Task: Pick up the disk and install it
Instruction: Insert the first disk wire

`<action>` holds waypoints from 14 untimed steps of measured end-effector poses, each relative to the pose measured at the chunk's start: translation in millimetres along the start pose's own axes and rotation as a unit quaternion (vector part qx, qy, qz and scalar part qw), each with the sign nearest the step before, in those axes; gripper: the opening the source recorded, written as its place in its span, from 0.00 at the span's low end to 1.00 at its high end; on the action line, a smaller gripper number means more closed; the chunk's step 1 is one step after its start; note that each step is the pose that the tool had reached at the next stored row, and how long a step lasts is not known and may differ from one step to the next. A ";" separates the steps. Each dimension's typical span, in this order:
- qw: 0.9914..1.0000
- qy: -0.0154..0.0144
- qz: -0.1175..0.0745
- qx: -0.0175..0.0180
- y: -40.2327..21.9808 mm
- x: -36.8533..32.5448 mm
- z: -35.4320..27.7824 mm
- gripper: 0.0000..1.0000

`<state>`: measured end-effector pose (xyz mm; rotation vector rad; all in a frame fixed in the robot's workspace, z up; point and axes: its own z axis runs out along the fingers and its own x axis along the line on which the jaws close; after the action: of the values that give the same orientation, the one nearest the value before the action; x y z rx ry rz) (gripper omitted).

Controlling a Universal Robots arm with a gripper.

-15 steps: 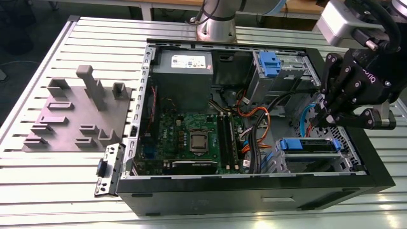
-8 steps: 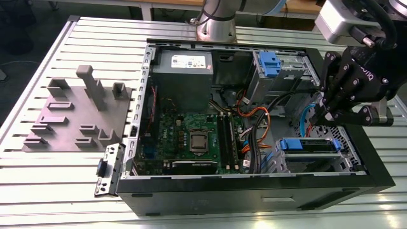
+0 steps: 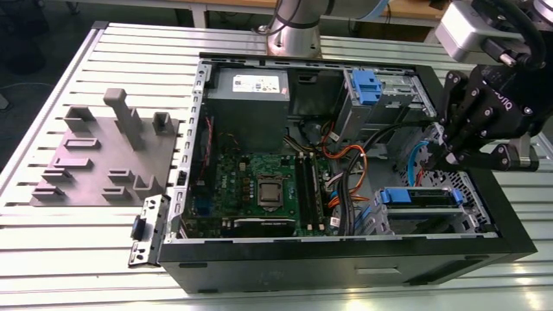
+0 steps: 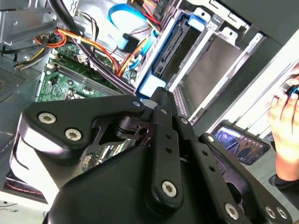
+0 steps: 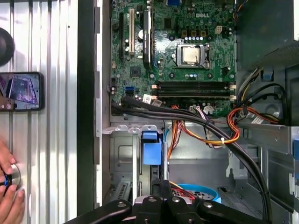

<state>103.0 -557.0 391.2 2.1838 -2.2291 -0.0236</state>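
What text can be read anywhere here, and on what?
Little text is legible enough to quote.
On the white sticker of the power-supply box: print too small to read.
On the motherboard: white lettering, "DELL".
On the gripper: pale lettering, partly legible: "otiq".
On the phone: nothing readable.

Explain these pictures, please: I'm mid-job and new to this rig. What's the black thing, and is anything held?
The exterior view looks down on a slotted metal table bearing an open black computer case. The black robot hand, at the end of the arm, hangs over the case's drive bay. Both wrist views come from cameras riding on the arm, looking past the hand into the case. Just beyond its tip is the silver-grey disk with a blue plastic tab, standing in a metal bay; the hand does not grip it. A grey block fixture lies at the exterior view's left. A person's fingers and a dark phone are beside the case.
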 end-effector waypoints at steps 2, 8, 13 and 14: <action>1.000 0.000 0.000 0.000 -1.6 -1.0 0.6 0.11; 1.000 0.000 0.000 0.000 -3.9 -9.3 2.5 0.11; 1.000 0.000 0.000 0.000 -7.4 -10.3 3.4 0.11; 1.000 0.000 0.000 0.000 -8.3 -10.6 3.7 0.11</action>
<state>111.4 -546.6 387.2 2.1837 -2.2291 -0.0235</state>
